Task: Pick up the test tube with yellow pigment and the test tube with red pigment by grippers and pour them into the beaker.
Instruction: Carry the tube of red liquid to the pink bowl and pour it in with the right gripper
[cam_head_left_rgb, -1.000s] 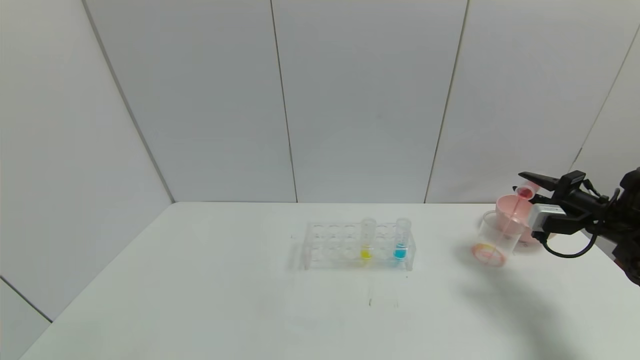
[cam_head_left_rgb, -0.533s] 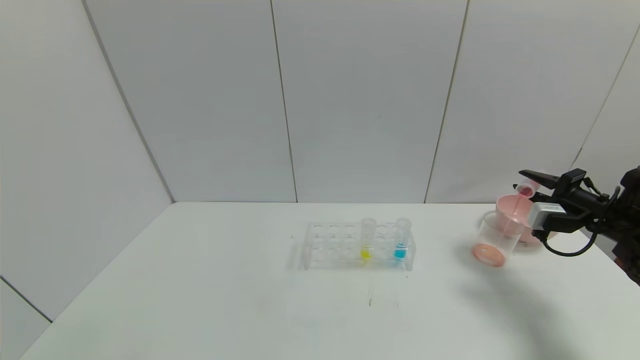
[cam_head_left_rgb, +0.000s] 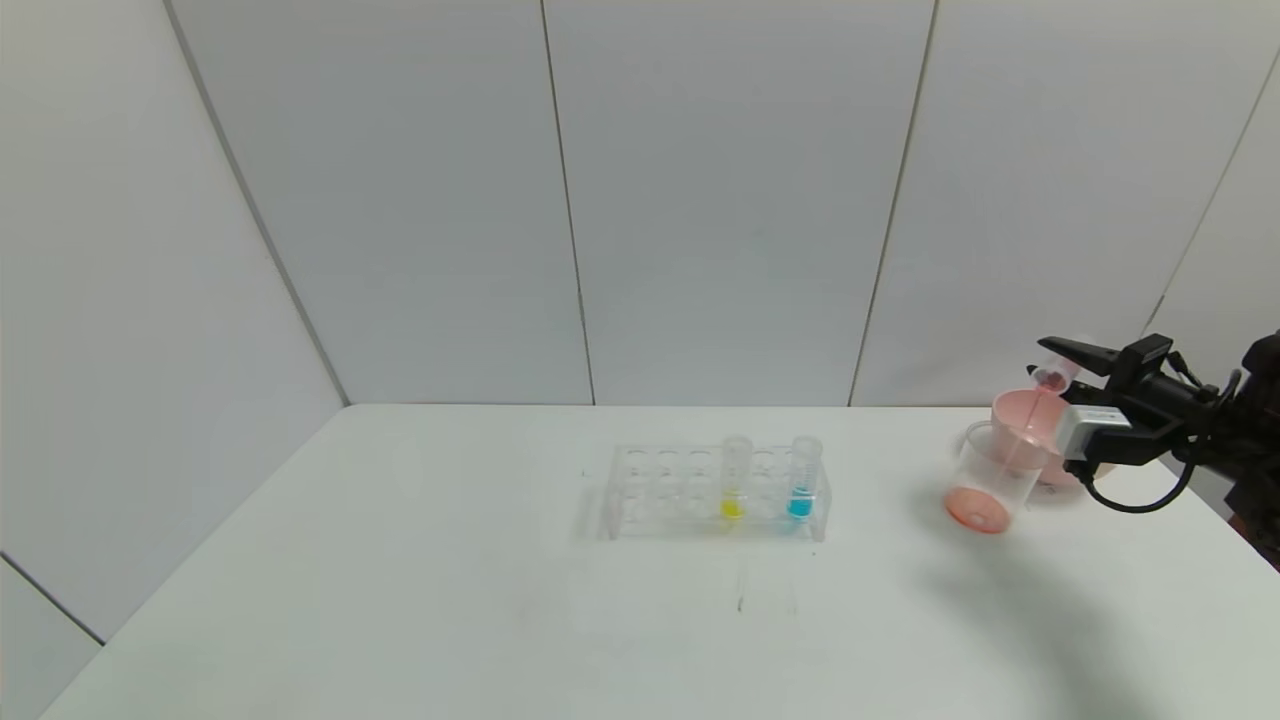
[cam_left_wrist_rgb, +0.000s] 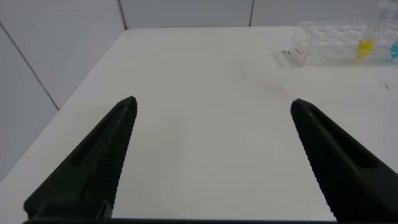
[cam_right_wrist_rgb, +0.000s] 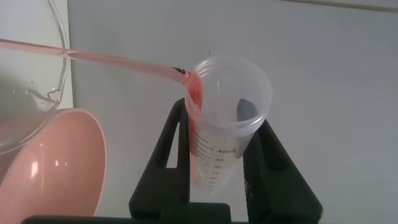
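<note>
My right gripper (cam_head_left_rgb: 1040, 362) is shut on the test tube with red pigment (cam_head_left_rgb: 1052, 377) and holds it tipped over the beaker (cam_head_left_rgb: 990, 480) at the table's right end. A thin red stream runs from the tube's mouth (cam_right_wrist_rgb: 186, 78) into the beaker, whose bottom is pink-red. In the right wrist view the fingers (cam_right_wrist_rgb: 165, 149) clamp the tube (cam_right_wrist_rgb: 224, 124) on both sides, and the beaker's rim (cam_right_wrist_rgb: 62, 50) shows. The test tube with yellow pigment (cam_head_left_rgb: 735, 478) stands upright in the clear rack (cam_head_left_rgb: 660, 490). My left gripper (cam_left_wrist_rgb: 212, 101) is open and empty over bare table, far from the rack (cam_left_wrist_rgb: 323, 46).
A pink bowl (cam_head_left_rgb: 1030, 415) stands right behind the beaker, also in the right wrist view (cam_right_wrist_rgb: 56, 162). A blue-tipped tube (cam_head_left_rgb: 802, 475) stands in the rack beside the yellow one. Grey wall panels close the back and left sides.
The right gripper has lifted the red tube's end slightly, still pouring. The liquid in the beaker's bottom has turned from a pale ring to an even pink-red.
</note>
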